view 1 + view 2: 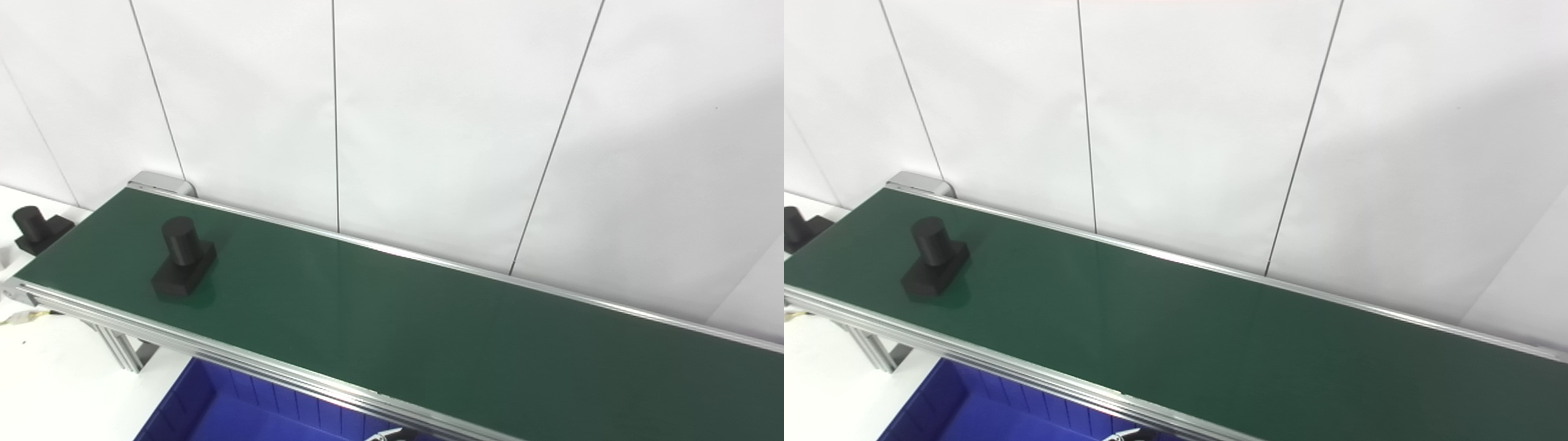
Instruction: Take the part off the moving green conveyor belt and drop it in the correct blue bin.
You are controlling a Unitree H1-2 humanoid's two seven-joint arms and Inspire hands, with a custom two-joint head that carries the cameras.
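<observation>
Part [182,259], black, is sitting at the left of the green belt [429,318], round peg standing up, flat base running toward lower left. Blue bin [245,410] is peeking out below. Hands are mostly hiding, so their fingers cannot be told.

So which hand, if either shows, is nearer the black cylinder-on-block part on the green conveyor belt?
Cannot tell which: the other hand is not in view. The black part sits near the green belt's left end; only a pale sliver of one unidentifiable hand shows bottom edge, by the blue bin.
</observation>
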